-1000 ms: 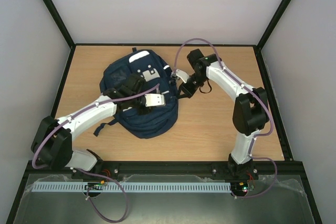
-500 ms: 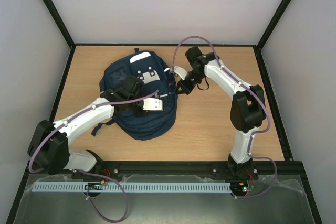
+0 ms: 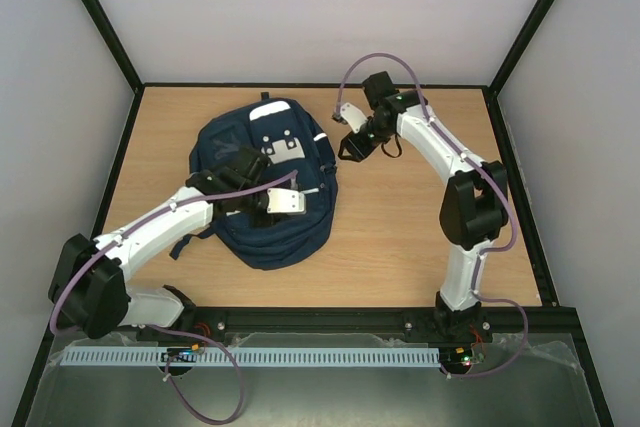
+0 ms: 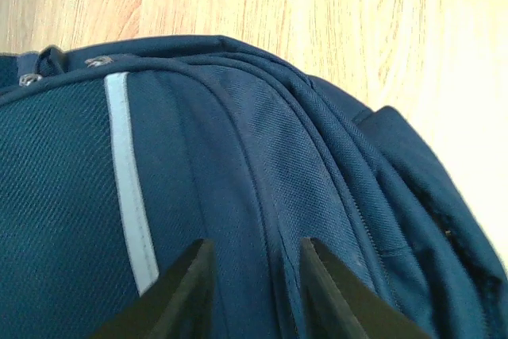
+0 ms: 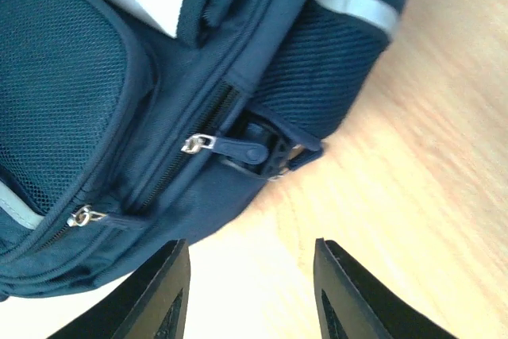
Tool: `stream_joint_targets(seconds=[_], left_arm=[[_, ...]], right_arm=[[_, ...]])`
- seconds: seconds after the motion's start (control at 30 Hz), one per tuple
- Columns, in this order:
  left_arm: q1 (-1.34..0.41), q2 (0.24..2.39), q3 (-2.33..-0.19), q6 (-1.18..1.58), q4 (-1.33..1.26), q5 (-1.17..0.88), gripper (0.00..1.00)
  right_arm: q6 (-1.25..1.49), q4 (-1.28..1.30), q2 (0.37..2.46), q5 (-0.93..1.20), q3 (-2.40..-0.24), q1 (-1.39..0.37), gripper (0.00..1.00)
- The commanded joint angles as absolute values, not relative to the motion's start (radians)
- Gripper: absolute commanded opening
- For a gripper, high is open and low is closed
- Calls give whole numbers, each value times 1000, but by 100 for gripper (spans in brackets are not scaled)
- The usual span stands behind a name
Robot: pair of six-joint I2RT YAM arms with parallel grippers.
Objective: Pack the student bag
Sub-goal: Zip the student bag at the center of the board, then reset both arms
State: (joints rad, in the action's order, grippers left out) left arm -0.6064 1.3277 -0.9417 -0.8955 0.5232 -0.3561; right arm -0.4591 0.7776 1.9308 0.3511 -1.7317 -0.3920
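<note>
Backpack (image 3: pixel 285 237) lies flat on table (image 3: pixel 420 237), left of centre, top end close to far edge, left side near table's left edge. L gripper (image 3: pixel 284 201) sits low over bag's middle; wrist cam shows fingers (image 4: pixel 186 291) slightly apart w/ zip seam (image 4: pixel 270 220) in the gap, not pinched. R gripper (image 3: pixel 352 147) hangs just off bag's upper right edge over bare wood, jaws spread, holding nothing. Zip pull (image 5: pixel 230 148) & mesh pocket (image 5: pixel 317 77) face it. Most free room: table's right half & near strip.
</note>
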Motion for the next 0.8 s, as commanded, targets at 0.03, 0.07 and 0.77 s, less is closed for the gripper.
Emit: stream_joint_targets(seconds=[0.03, 0.07, 0.77], left_arm=[[-581, 1326, -1088, -798, 669, -320, 41], [-569, 1321, -1106, -783, 676, -318, 46], [2, 1277, -1147, -57, 377, -370, 100]], right_arm=[[-389, 786, 1838, 346, -1752, -338, 47], [-378, 786, 1822, 348, -1747, -330, 48], [-34, 423, 1409, 122, -1459, -113, 99]])
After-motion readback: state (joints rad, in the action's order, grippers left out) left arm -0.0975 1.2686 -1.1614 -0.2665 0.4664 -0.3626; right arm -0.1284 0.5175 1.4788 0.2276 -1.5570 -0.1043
